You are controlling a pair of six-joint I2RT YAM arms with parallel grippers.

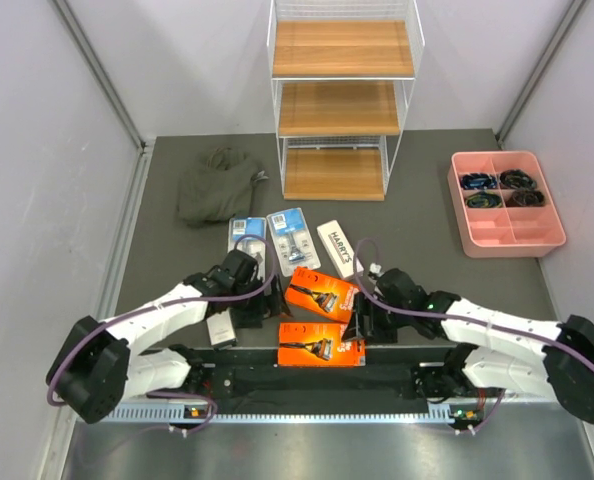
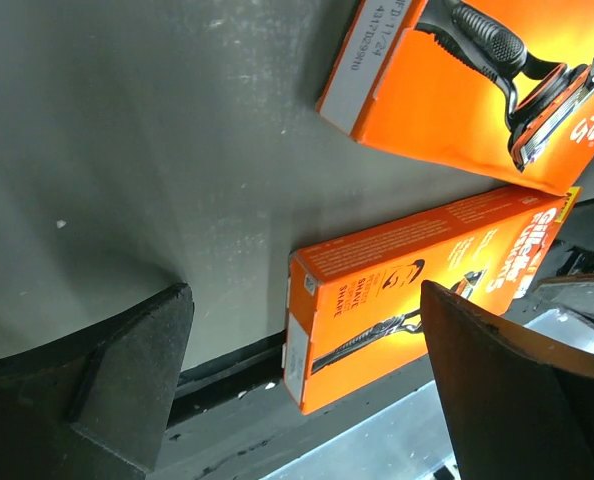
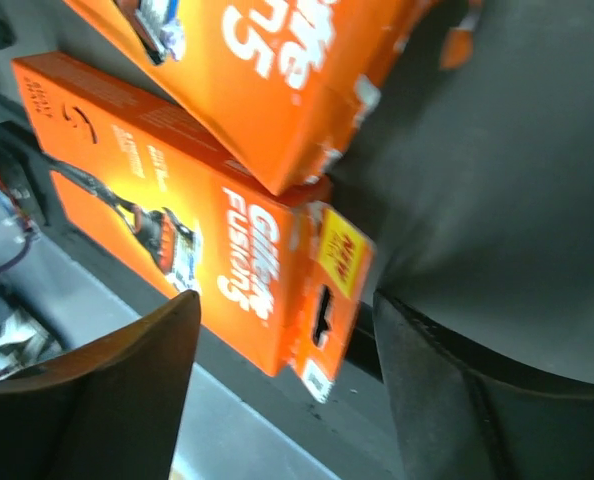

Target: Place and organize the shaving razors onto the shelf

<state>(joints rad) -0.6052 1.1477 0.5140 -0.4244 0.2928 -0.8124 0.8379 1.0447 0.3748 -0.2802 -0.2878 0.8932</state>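
The shelf (image 1: 343,100) stands at the back centre, its three wooden tiers bare. Two orange razor boxes lie in front of the arms, one (image 1: 320,293) behind the other (image 1: 320,346). Two blue blister packs (image 1: 247,238) (image 1: 293,240) and a white box (image 1: 337,248) lie behind them; another white box (image 1: 221,327) lies at the left. My left gripper (image 1: 255,315) is open and empty at the near orange box's left end (image 2: 417,290). My right gripper (image 1: 369,318) is open and empty at that box's right end (image 3: 197,240), the hang tab between its fingers (image 3: 107,390).
A pink compartmented tray (image 1: 507,238) with dark cables sits at the right. A dark green cloth (image 1: 217,185) lies left of the shelf. A black rail (image 1: 307,378) runs along the near table edge just below the near orange box.
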